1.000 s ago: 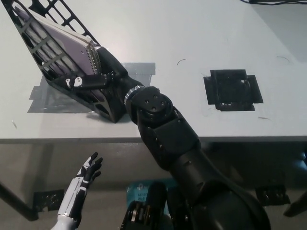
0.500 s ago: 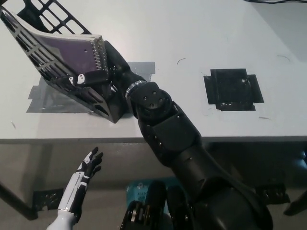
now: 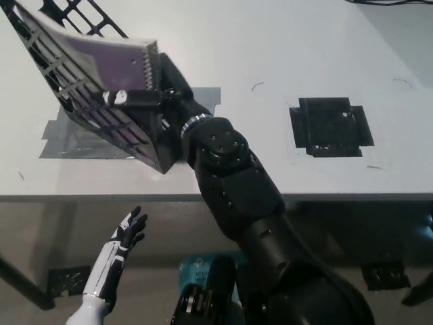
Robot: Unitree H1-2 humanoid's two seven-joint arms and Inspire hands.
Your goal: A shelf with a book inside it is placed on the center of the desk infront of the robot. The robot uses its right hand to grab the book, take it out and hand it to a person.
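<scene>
A black lattice shelf [image 3: 74, 101] stands tilted at the desk's left on grey tape. Inside it sits a purple spiral-bound book [image 3: 115, 64], its wire spine facing right and its right end sticking out past the shelf's edge. My black right hand [image 3: 152, 95] is shut on the book at the spine end, with the arm reaching up from the bottom right. My white left hand [image 3: 125, 233] hangs open below the desk's front edge at the lower left.
A black square patch of tape [image 3: 329, 126] lies on the white desk [image 3: 270, 54] to the right. The desk's front edge [image 3: 81, 198] runs across the picture's middle. A grey tape patch [image 3: 74, 139] lies under the shelf.
The book has slid up and to the right in my right hand, its spine now further out of the shelf. The left hand has barely moved.
</scene>
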